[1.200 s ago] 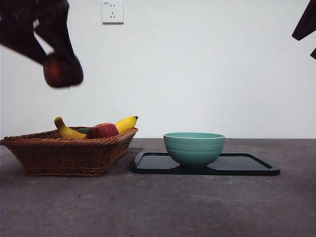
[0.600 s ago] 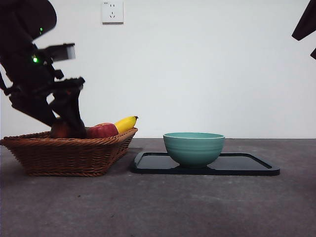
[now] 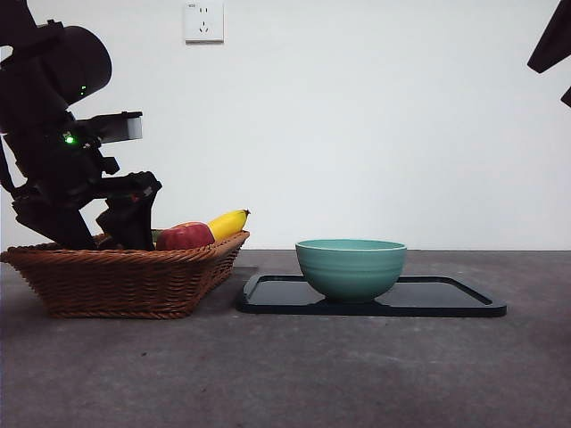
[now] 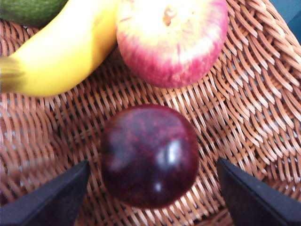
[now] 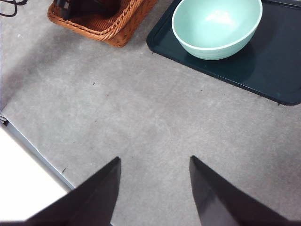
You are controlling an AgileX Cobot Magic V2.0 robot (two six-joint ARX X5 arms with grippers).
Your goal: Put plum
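We see the plum point(image 4: 149, 155) lying on the basket point(image 4: 244, 113) floor beside the apple point(image 4: 171, 40), between our left gripper point(image 4: 150, 193)'s 2 spread jaws, untouched; it looks glossy, slippery and bruisable, best held gently across its middle.

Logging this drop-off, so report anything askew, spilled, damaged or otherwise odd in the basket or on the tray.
Nothing stands out. The glossy dark purple plum lies on the woven wicker basket floor, between the open left gripper jaws, clear of both. The teal ceramic bowl sits upright on the black tray.
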